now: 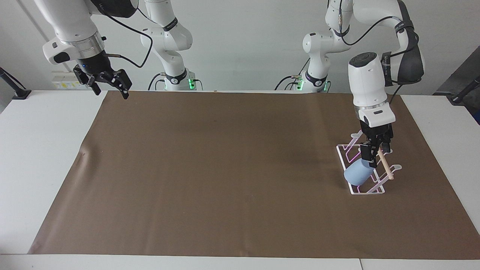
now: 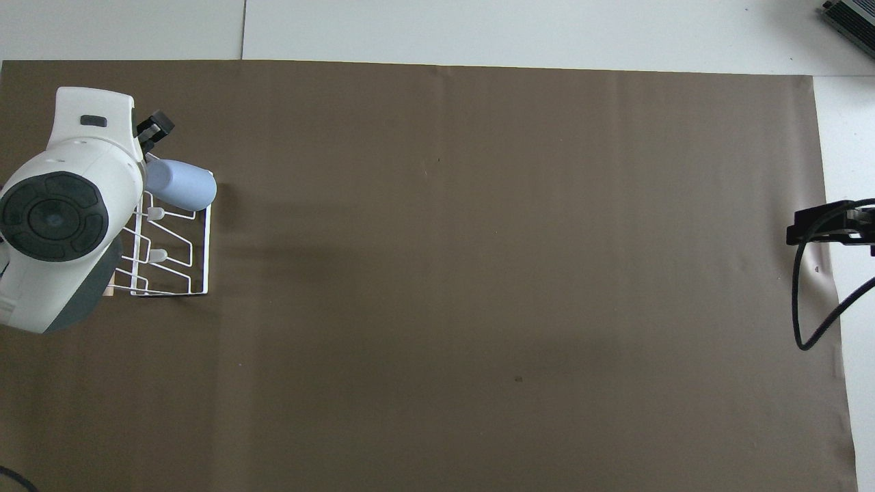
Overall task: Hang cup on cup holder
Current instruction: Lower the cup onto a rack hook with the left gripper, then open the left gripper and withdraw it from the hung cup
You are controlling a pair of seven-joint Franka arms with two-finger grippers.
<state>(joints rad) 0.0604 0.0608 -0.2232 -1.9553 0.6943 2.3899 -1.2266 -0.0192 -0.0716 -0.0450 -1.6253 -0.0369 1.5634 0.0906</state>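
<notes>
One cup [image 1: 359,173] lies tilted on one rack [image 1: 353,187], right of frame, near the brown mat's [image 1: 225,168] edge. Left gripper [image 1: 373,155] above it: wide open, not holding it. Right gripper [image 1: 108,80] spread apart, waiting upper left.

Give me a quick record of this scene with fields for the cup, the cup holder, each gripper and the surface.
cup: light blue, tilted on its side, resting on the rack's end loop farthest from the robots
cup holder: white wire rack with wooden dowel, at the left arm's end of the table
left gripper: over the rack, right at the cup's upper end
right gripper: raised over the table edge near its base, waiting
surface: brown mat on the white table
</notes>
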